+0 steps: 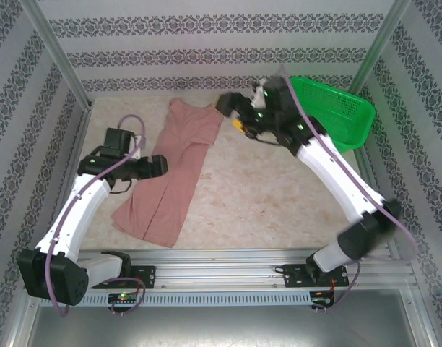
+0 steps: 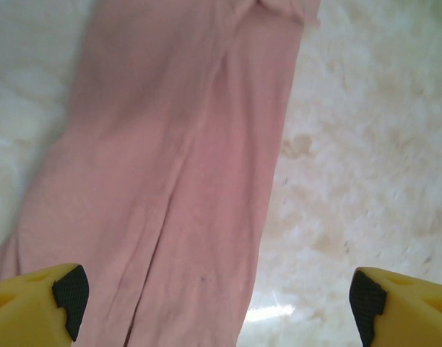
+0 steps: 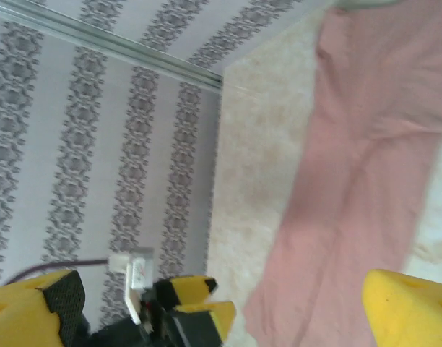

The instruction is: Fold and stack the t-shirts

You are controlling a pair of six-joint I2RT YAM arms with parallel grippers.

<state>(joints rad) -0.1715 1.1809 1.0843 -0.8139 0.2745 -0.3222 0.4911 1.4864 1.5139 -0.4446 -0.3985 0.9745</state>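
Left wrist view: salmon t-shirt [image 2: 170,181] flat beneath wide-spread, empty left jaws; right jaws likewise wide, empty.

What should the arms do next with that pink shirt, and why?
Probably lower the left gripper onto the shirt and pinch its near end. Both it and the right gripper are open and empty, and the shirt lies as a long strip, not yet folded across.
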